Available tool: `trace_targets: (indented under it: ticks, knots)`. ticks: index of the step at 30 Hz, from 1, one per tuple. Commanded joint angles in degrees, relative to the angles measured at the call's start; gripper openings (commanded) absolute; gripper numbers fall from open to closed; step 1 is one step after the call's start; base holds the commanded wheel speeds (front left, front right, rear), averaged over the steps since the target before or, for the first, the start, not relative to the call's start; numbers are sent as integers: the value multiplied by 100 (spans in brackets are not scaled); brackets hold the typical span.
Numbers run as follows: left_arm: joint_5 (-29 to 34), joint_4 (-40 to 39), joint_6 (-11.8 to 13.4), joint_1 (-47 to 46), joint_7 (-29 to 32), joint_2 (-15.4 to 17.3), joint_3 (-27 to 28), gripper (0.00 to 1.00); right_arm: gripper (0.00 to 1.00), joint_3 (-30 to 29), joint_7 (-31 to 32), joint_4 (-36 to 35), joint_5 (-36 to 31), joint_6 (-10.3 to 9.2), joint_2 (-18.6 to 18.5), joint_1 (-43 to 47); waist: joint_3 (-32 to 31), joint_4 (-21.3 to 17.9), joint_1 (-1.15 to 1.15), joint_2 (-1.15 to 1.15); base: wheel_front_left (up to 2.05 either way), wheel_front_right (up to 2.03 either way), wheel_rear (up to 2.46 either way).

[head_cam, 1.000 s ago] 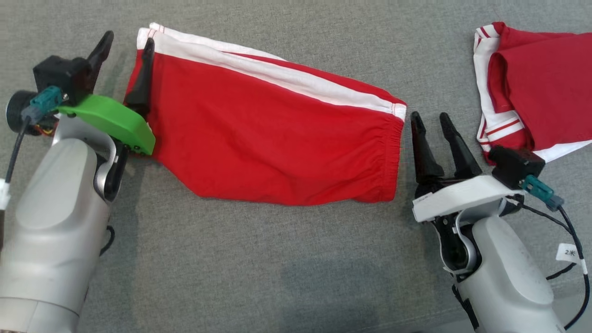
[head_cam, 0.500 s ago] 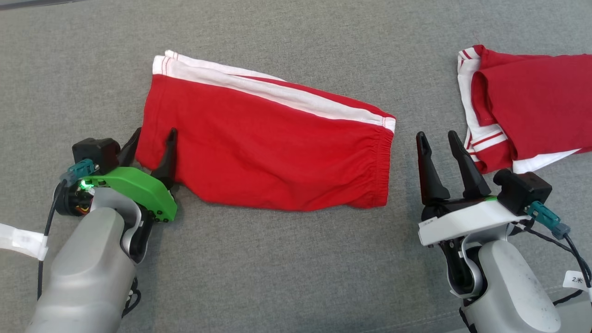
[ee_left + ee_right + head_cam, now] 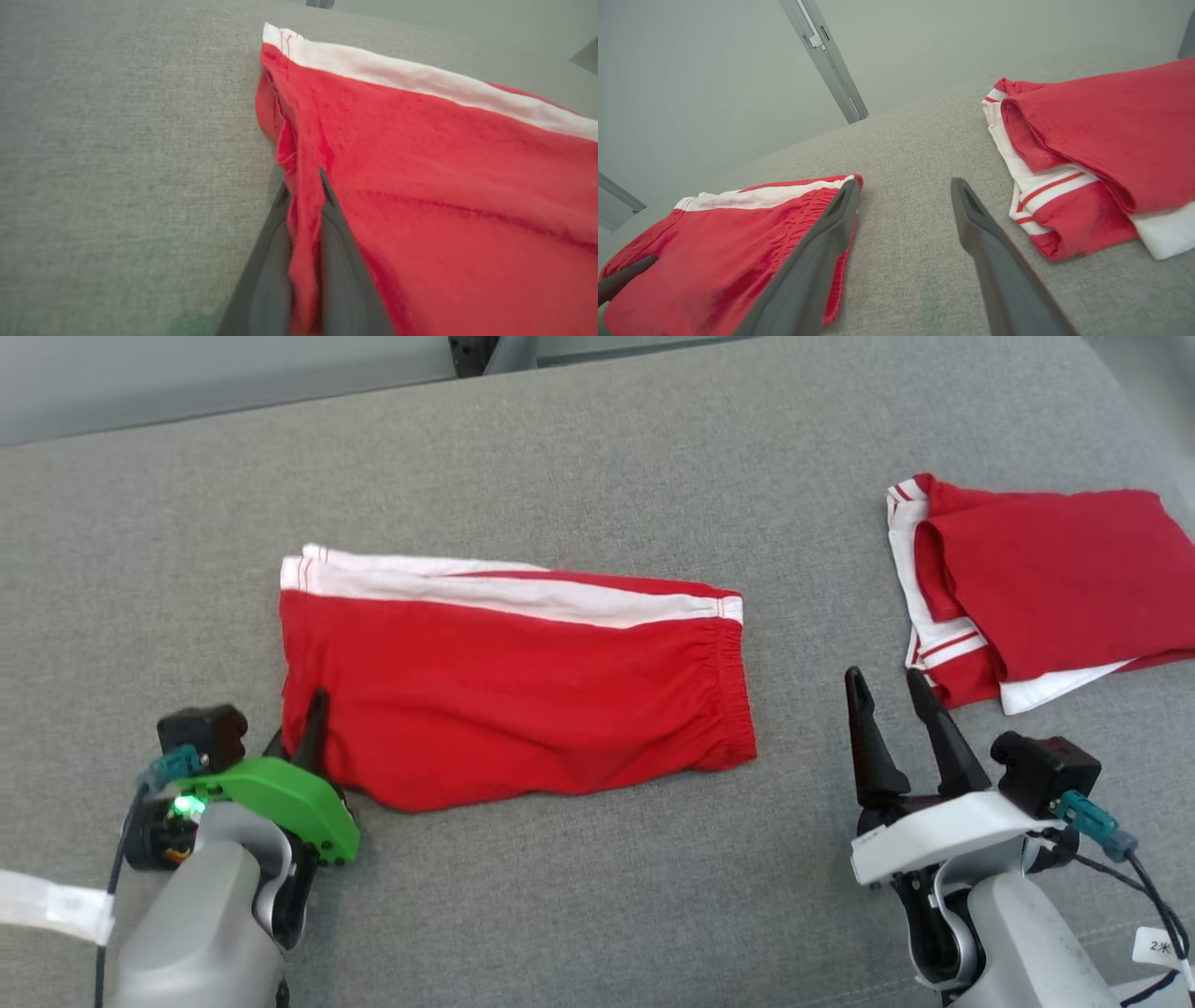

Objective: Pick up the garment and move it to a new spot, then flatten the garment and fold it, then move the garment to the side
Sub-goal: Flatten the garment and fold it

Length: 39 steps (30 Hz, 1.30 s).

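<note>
Red shorts (image 3: 513,691) are laid flat on the grey cushion (image 3: 597,896), long axis running left to right. The near hem corner at the left end is pinched by the left gripper (image 3: 303,730). The right gripper (image 3: 883,674) is held spread just beyond the waistband end, clear of the cloth.

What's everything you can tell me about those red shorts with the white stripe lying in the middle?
The red shorts with a white side stripe look like soft knit sportswear. They lie folded leg over leg, nearly flat with light wrinkles, on the grey woven surface. The gathered elastic waistband faces the robot's right, the leg hems its left; the stripe runs along the far edge. The left gripper is shut on the near left hem corner, bunching cloth between its fingers.
</note>
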Motion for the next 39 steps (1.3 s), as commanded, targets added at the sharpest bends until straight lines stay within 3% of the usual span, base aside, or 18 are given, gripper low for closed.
trace_targets:
  ticks: [1,6,7,8,9,17,25,32,39]
  knots:
    - [111,-42,69,226,3,-18,84,0,100,6,2,50,-60,-1,-20,120,-439,129,0,0,0,0,0]
    - [369,-269,249,852,2,-196,347,0,100,26,2,167,-102,-1,-18,306,-770,282,0,0,0,0,0]
    - [454,-363,289,938,1,-213,431,4,100,26,2,188,-109,-1,-20,329,-807,302,0,0,0,0,0]
    - [540,-449,333,1028,2,-231,515,46,100,28,2,206,-128,-1,-20,351,-850,323,0,0,0,0,0]
    - [594,-523,375,1139,2,-244,610,100,100,26,2,218,-135,-1,-19,361,-879,337,0,0,0,0,0]
    - [1721,-1741,861,2236,1,-304,1753,100,100,-217,2,229,-778,-1,-13,586,-1271,533,0,0,0,0,0]
    - [2522,-2822,875,3165,1,-535,2480,100,100,-207,2,310,-810,-1,-18,751,-1498,678,0,0,0,0,0]
    - [2887,-3270,627,3812,1,-936,2823,100,100,-217,2,442,-834,-1,-19,825,-1524,806,0,0,0,0,0]
    - [3094,-3154,331,3549,0,-1110,2816,100,100,-48,2,1013,-657,-1,-22,168,-1146,1037,0,0,0,0,0]
